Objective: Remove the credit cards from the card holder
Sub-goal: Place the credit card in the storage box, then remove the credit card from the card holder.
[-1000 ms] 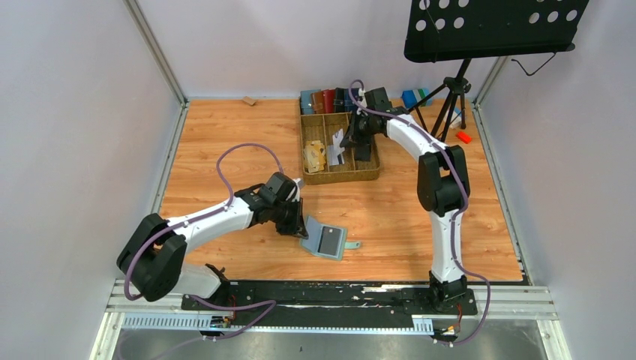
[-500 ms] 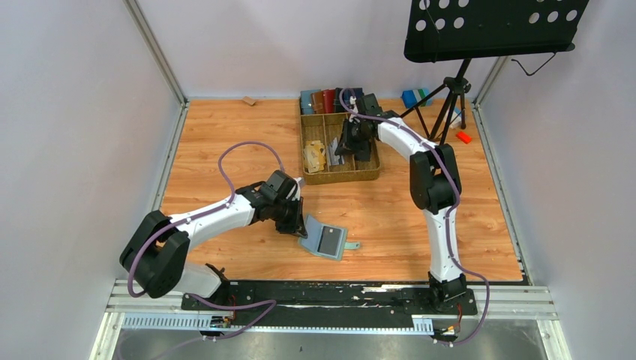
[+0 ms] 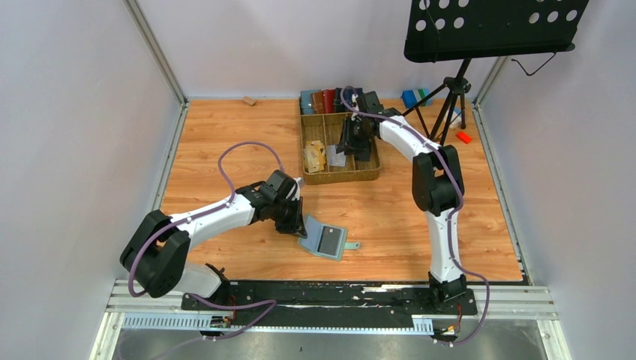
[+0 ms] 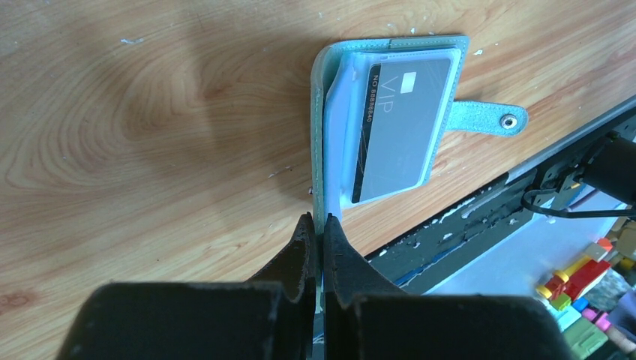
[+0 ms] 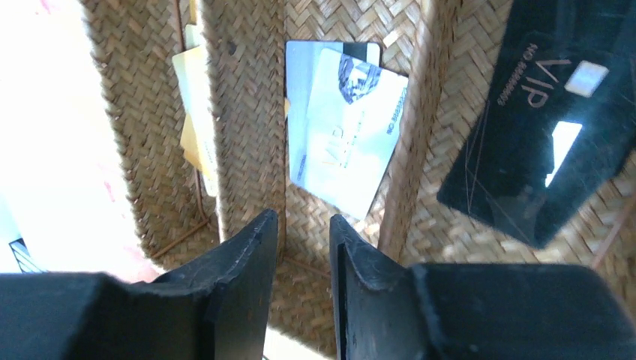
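Observation:
The sage-green card holder (image 3: 324,240) lies open on the table near the front. In the left wrist view a grey "VIP" credit card (image 4: 397,127) sits in its pocket, with the snap tab (image 4: 487,118) to the right. My left gripper (image 3: 297,222) is shut on the holder's left cover edge (image 4: 322,112). My right gripper (image 3: 346,144) hangs low over the wicker basket (image 3: 339,177), jaws slightly apart and empty (image 5: 304,217). Two pale cards (image 5: 345,142) lie in the middle compartment below it. A black VIP card (image 5: 540,127) lies in the compartment to the right.
A few tan cards lie in the basket's left compartment. A row of blue, brown and black wallets (image 3: 330,100) stands behind the basket. A music stand (image 3: 487,30) on a tripod (image 3: 450,105) rises at the back right, with small blue and red items beside it.
My right gripper has come down into the basket and let go of a pale card, which now lies flat in the middle compartment. The left gripper and holder have not moved.

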`<state>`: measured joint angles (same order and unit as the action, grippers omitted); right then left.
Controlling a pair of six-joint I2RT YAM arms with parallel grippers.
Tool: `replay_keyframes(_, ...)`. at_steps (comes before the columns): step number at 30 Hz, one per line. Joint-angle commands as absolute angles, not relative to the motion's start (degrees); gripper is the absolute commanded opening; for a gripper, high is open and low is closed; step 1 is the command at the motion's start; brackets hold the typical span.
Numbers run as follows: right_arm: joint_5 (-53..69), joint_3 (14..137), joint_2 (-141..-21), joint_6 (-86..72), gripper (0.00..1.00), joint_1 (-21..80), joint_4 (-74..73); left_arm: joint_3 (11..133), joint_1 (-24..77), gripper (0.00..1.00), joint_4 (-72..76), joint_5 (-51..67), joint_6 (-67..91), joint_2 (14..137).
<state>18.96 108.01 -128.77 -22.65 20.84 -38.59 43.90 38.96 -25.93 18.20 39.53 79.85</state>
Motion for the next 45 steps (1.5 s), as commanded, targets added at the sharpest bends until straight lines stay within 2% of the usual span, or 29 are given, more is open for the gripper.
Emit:
replay_keyframes(1,17.46,105.85,-119.10,-22.03,0.35,20.83,-38.27,45.27,38.80,0.00,-24.15,19.38,40.43,80.24)
replay_keyframes(10,19.09,78.84,-95.94,-21.19,0.54,20.98,-31.75,42.28,38.76,0.00,-17.40,20.90,46.66,79.53)
replay_keyframes(12,19.74,73.82,-91.64,-20.91,0.62,21.07,-31.88,40.87,38.78,0.00,-14.29,21.61,49.50,78.80)
replay_keyframes(15,20.68,66.38,-85.30,-20.79,0.99,21.27,-32.18,37.95,38.76,0.00,-7.41,23.06,55.18,77.26)
replay_keyframes(21,30.97,55.41,-76.02,-21.29,1.00,20.09,-31.21,38.42,38.76,0.00,-4.29,21.47,59.12,71.89)
replay_keyframes(24,39.83,50.98,-72.69,-24.38,1.00,18.90,-27.25,39.11,38.76,0.00,-3.89,21.01,60.75,69.76)
replay_keyframes(28,45.67,47.17,-68.92,-28.36,1.00,18.72,-21.40,38.91,38.76,0.00,-2.39,20.76,63.68,67.35)
replay_keyframes(38,44.78,46.06,-67.76,-32.54,1.00,18.46,-22.94,37.24,38.21,0.00,-0.26,15.29,70.39,57.54)
replay_keyframes(45,48.58,43.00,-66.60,-37.91,1.00,18.35,-16.95,36.26,37.30,0.00,5.99,17.36,75.41,55.57)
